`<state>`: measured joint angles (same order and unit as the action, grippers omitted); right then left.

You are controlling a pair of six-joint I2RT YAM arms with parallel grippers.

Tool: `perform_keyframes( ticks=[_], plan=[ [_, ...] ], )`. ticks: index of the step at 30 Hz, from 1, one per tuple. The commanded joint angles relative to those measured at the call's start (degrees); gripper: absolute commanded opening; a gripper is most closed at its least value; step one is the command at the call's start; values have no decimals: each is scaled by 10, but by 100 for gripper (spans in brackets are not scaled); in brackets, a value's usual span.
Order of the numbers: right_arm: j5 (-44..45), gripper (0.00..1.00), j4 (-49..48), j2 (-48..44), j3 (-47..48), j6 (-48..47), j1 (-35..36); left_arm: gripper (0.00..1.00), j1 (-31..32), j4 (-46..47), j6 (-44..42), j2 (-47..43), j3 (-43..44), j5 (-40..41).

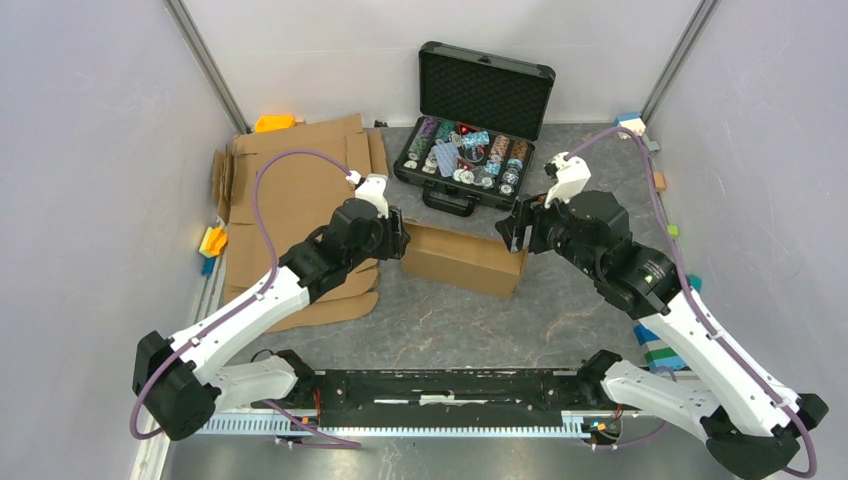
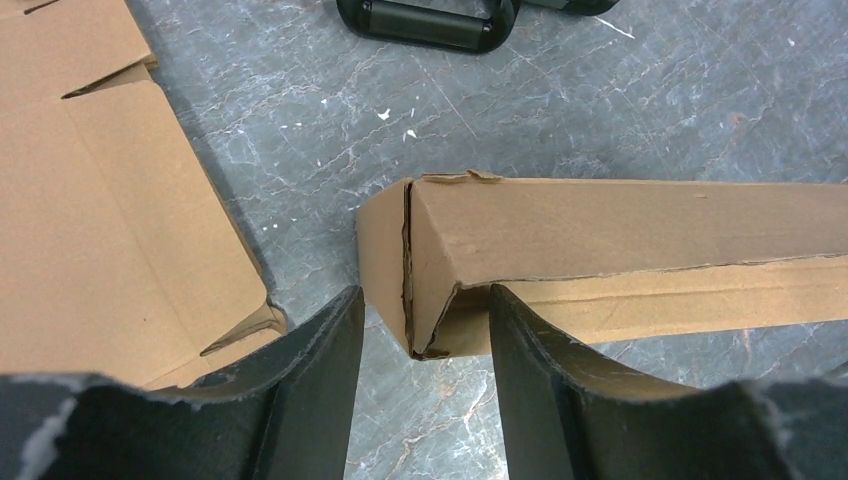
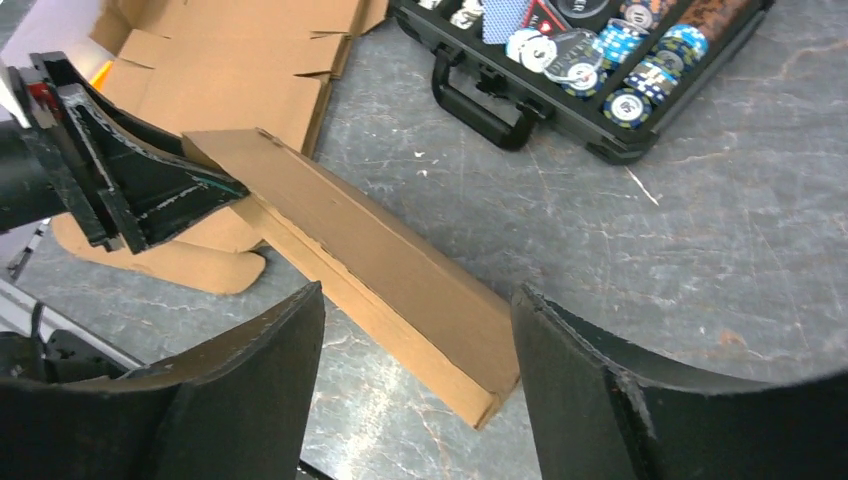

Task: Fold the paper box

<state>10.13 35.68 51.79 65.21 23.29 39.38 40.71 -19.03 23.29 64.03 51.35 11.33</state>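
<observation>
You have the paper box (image 1: 462, 258) lying near the middle of the bench (image 1: 450, 325). It is folded into a long, low, narrow shape that runs left to right, with its right end angled slightly toward the near edge. In the left wrist view its left end is closed. The corner there is a little ragged, and a seam runs along the long side.

Your left hand (image 1: 400, 238) is at that left end, about half open, with its fingers astride the near corner of the box. One finger meets the cardboard under the long seam, and a sliver of bench shows between the other finger and the end face.

Your right hand (image 1: 515, 232) is at the opposite end with its fingers spread wide. It holds nothing, and the right end of the box sits between and below the fingers.

Just beyond the box, toward the far edge, the black case (image 1: 485, 85) stands open. It has colourful chips (image 1: 465, 155) in its tray, and its handle (image 2: 425, 20) points at the box. A flat cardboard sheet (image 1: 300, 190) lies along the left edge, under the left arm.
</observation>
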Motion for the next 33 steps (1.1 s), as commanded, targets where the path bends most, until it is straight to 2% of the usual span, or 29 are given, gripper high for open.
perform_keyframes(
  ticks=[1,3,7,14,19,20,22,24,29,33],
  plan=[
    [-20,64,-62,14,-21,-43,3,57,5,-24,-14,10,21,-16],
    [-25,47,-70,19,-38,-43,3,56,5,-23,-14,14,22,-17],
    [-33,29,-84,20,-76,-41,3,56,5,-21,-13,17,21,-17],
    [-73,26,-120,-21,-178,10,3,56,4,-20,-14,31,25,-17],
    [-55,23,-177,-61,-276,45,3,56,5,-11,-12,42,26,-23],
    [-48,24,-180,-66,-279,43,3,56,5,-11,-12,45,28,-25],
    [-23,34,-172,-70,-270,27,3,56,6,-12,-11,51,32,-29],
    [-6,45,-150,-65,-236,-4,3,56,5,-11,-12,57,37,-32],
    [12,60,-75,-39,-129,-91,3,55,5,-4,-8,78,51,-41],
    [-69,93,-64,-55,-116,-124,2,54,5,9,-1,93,59,-54]
  ],
)
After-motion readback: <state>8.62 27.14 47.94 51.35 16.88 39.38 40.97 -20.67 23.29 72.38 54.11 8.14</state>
